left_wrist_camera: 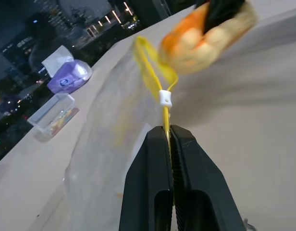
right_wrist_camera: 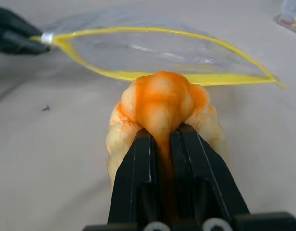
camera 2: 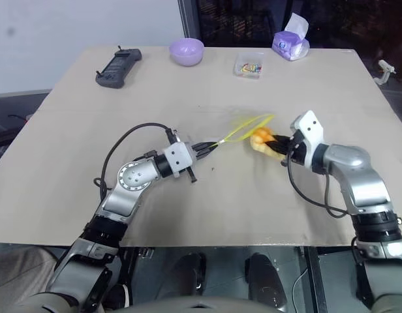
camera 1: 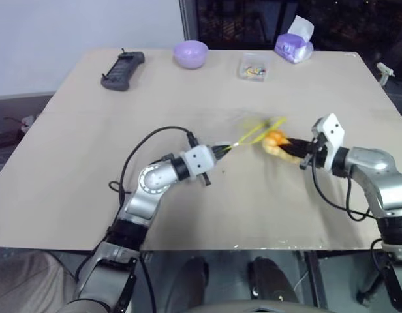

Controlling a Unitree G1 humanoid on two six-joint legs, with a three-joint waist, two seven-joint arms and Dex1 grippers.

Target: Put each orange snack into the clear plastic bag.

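Observation:
My right gripper (right_wrist_camera: 161, 137) is shut on the orange snack (right_wrist_camera: 160, 103), a soft orange-yellow bun squeezed between the black fingers and lifted off the table. In the head views the orange snack (camera 1: 274, 141) hangs just right of the clear plastic bag (camera 1: 256, 130). My left gripper (left_wrist_camera: 169, 132) is shut on the bag's yellow seal strip (left_wrist_camera: 163, 98), holding the bag's mouth (right_wrist_camera: 157, 53) open as a wide loop. The snack sits right in front of that opening, outside the bag. The left gripper (camera 1: 224, 150) lies level, pointing toward the right one (camera 1: 293, 151).
At the table's far edge stand a lavender bowl (camera 1: 190, 53), a small clear box of colourful bits (camera 1: 253, 67), a purple tissue pack (camera 1: 294, 44) and a black remote (camera 1: 123, 70). The tan table (camera 1: 70, 169) spreads wide around both arms.

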